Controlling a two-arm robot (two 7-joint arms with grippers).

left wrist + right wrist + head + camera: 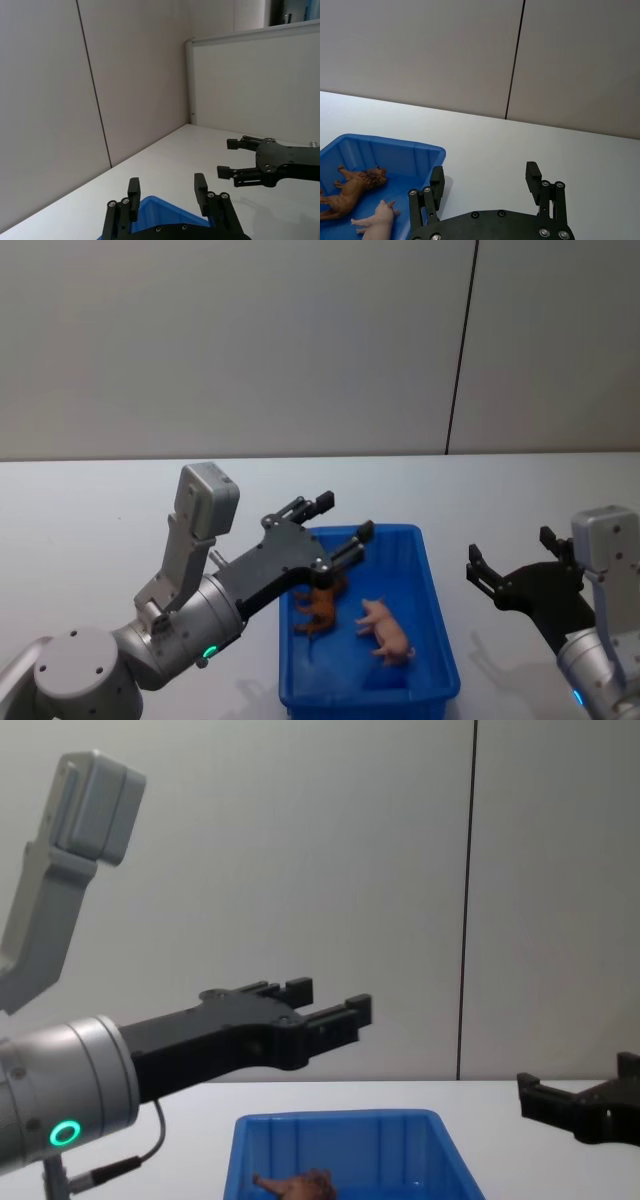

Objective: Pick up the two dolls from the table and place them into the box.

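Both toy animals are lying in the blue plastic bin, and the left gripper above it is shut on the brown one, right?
Not quite. The shaggy reddish-brown toy figure and the pale pink toy figure do lie in the bright blue rectangular plastic bin, but the left gripper above it is open and holds nothing. The head view shows this; the left wrist view shows its fingers spread apart.

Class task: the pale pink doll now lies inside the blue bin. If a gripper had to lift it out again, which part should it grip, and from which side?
Probably across the pink doll's body, coming from above: it lies flat on the floor of the blue bin, whose walls block sideways approaches.
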